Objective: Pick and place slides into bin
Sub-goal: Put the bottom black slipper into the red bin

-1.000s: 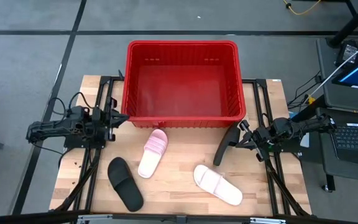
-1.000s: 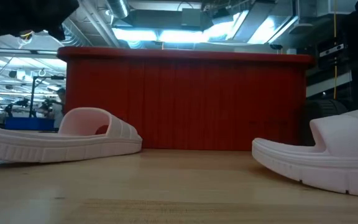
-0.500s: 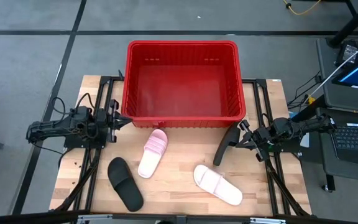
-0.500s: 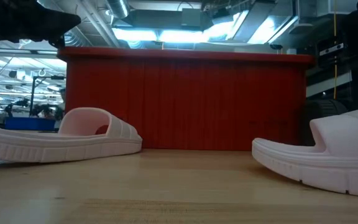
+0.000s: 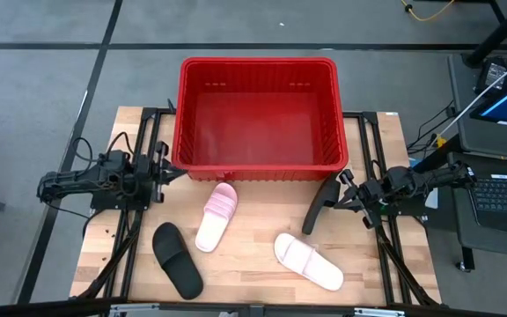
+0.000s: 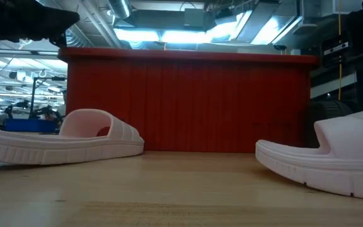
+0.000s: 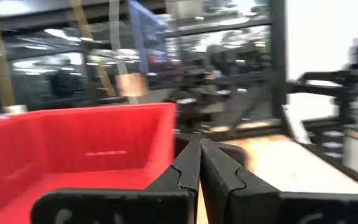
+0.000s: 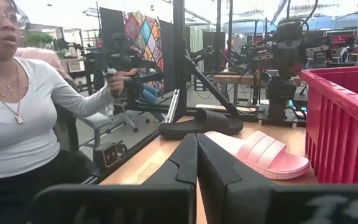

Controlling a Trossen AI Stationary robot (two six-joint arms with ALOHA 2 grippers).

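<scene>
Four slides (image 5: 216,217) lie outside the bin (image 5: 258,69); my closed, empty left tool (image 5: 180,172) sits nearest the pink one at its eleven o'clock, long axis twelve-to-six.

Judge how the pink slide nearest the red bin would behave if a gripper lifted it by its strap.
The pink slide looks like thick foam, so probably light and slightly bendy. Lying flat on its sole, it seems unlikely to roll. Held by the strap alone, it would likely tilt.

The high view looks straight down on the whole table (image 5: 253,255). The low view sits at tabletop height, close, facing the red bin (image 6: 188,104), centre frame in both.
</scene>
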